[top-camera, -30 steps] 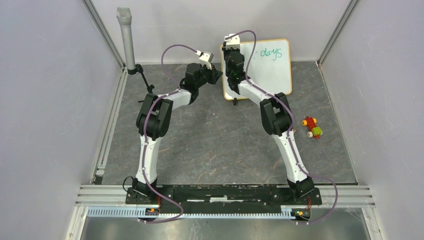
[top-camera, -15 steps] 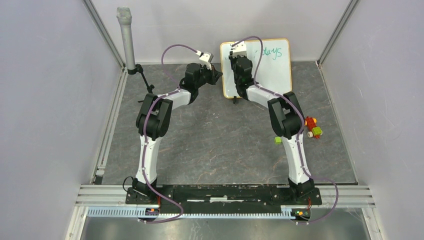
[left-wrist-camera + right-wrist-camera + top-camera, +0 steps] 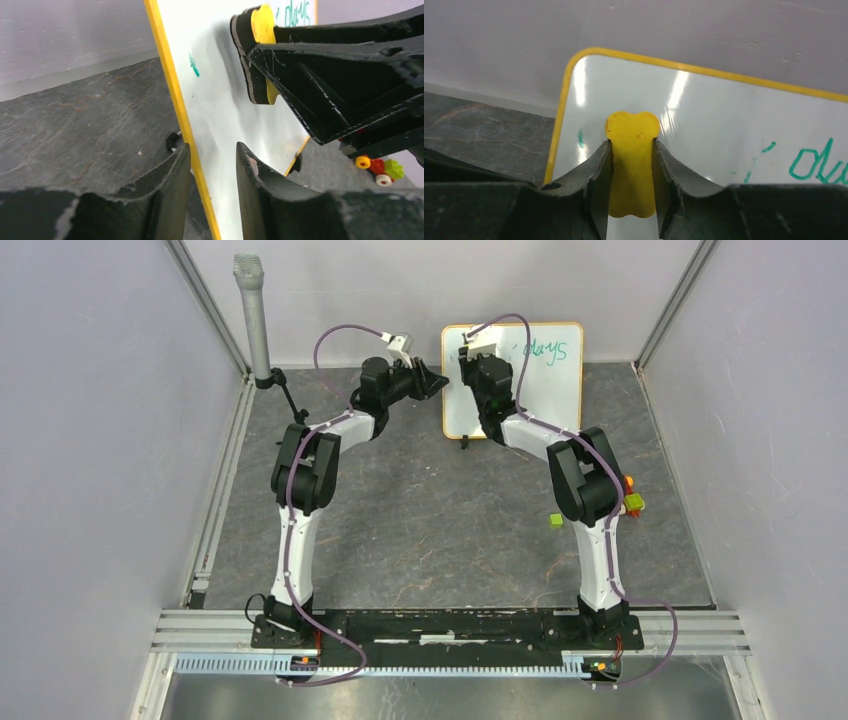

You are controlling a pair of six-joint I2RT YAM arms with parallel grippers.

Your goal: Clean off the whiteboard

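Overhead, the whiteboard (image 3: pixel 548 390) stands upright at the worktop's far edge, right of centre. From the left wrist, the left gripper (image 3: pixel 212 150) straddles its left frame; whether it pinches is unclear. From the right wrist, the right gripper (image 3: pixel 632 145) clenches a yellow eraser (image 3: pixel 632 165) against the board's upper-left face.

A dark grey, stone-patterned desk (image 3: pixel 430 540) with faint rusty veins fills the floor of a small booth. Plain pale lilac walls close it in on the left (image 3: pixel 90 460), right (image 3: pixel 780 460) and back (image 3: pixel 400 290), with slim metal posts (image 3: pixel 205 305) running up the rear corners. A ribbed aluminium rail (image 3: pixel 200 625) spans the near edge. A grey microphone (image 3: pixel 252 315) stands in the back left corner. The light is soft and even.
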